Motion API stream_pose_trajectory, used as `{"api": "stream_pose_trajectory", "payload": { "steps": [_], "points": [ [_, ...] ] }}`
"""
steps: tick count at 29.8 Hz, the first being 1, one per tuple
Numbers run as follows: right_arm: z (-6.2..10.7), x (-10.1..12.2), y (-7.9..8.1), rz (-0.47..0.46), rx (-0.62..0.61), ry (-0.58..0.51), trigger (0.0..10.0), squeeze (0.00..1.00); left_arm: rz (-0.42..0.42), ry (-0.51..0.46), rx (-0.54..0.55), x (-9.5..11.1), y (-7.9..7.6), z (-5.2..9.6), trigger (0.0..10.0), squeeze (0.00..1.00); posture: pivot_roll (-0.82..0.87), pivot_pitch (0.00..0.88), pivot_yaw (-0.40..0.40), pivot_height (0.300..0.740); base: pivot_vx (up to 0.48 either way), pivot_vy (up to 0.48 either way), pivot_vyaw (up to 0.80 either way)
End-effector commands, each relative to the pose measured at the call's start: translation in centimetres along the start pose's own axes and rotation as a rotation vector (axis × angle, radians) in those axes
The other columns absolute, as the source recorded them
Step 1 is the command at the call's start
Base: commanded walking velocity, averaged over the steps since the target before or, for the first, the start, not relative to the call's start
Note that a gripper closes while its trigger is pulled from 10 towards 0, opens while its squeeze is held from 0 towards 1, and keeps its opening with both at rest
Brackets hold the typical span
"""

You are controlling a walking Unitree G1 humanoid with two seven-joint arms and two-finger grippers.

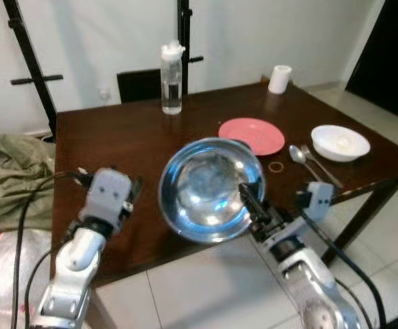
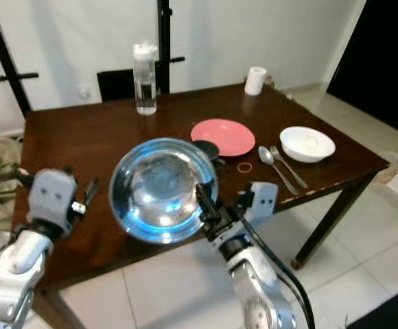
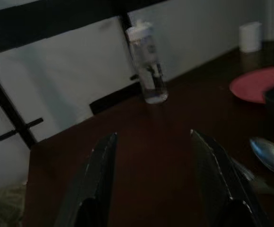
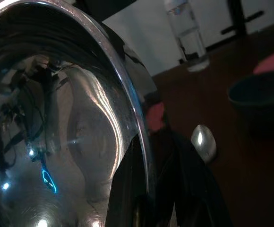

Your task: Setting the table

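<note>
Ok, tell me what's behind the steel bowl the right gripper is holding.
Behind the steel bowl, held by the right gripper, a dark bowl's rim peeks out beside the pink plate. The rest is covered.

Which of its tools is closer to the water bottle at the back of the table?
Left. The left tool hangs open above the table's near left, facing the water bottle. The right tool grips the steel bowl at the near edge, farther off.

A shiny silver steel bowl is reflecting blue; at one o'clock a round pink plate is showing on the dark brown wooden table, a white ceramic bowl at two o'clock.
</note>
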State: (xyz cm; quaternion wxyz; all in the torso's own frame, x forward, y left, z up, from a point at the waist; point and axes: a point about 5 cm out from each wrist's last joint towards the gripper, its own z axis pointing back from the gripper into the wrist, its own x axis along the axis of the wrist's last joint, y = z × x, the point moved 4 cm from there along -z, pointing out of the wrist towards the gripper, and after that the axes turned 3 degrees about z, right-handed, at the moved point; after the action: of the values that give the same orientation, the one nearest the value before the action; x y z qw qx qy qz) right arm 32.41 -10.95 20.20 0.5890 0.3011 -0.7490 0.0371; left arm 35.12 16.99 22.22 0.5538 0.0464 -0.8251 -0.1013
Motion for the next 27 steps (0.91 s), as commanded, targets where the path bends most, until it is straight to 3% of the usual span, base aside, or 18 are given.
{"api": "stream_pose_trajectory", "payload": {
  "steps": [1, 10, 18, 21, 22, 27],
  "points": [
    [0.1, 0.7, 0.3, 0.007, 0.023, -0.018, 10.0, 0.0, 0.038, 0.023, 0.015, -0.2, 0.2, 0.1, 10.0, 0.0, 0.12, 0.06, 0.063, 0.74, 0.48, 0.0, 0.0],
    [-0.1, 0.6, -1.0, 0.011, -0.054, -0.005, 10.0, 0.0, 0.071, 0.092, 0.007, -1.2, -0.4, 1.0, 10.0, 0.0, 0.12, 0.068, 0.055, 0.74, 0.46, 0.0, 0.25],
    [0.0, 0.5, -0.8, -0.032, -0.035, 0.016, 10.0, 0.0, 0.055, 0.128, -0.056, -1.8, -1.5, 1.5, 10.0, 0.0, 0.12, 0.073, 0.055, 0.74, 0.093, 0.0, 0.0],
    [0.2, -0.5, -0.3, -0.032, -0.005, 0.08, 10.0, 0.0, 0.075, 0.147, -0.067, -2.0, -1.8, 1.7, 10.0, 0.0, 0.12, 0.075, 0.053, 0.74, 0.0, 0.0, 0.0],
    [0.3, -1.9, -0.2, 0.023, 0.004, 0.169, 10.0, 0.0, 0.091, 0.154, -0.068, -2.0, -1.8, 1.7, 10.0, 0.0, 0.12, 0.078, 0.048, 0.74, 0.0, 0.0, 0.0],
    [0.2, -3.7, -0.5, 0.04, -0.008, 0.27, 10.0, 0.0, 0.082, 0.144, -0.11, -1.6, -1.8, 1.5, 10.0, 0.0, 0.13, 0.084, 0.039, 0.74, 0.0, 0.0, 0.0]
  ]
}}
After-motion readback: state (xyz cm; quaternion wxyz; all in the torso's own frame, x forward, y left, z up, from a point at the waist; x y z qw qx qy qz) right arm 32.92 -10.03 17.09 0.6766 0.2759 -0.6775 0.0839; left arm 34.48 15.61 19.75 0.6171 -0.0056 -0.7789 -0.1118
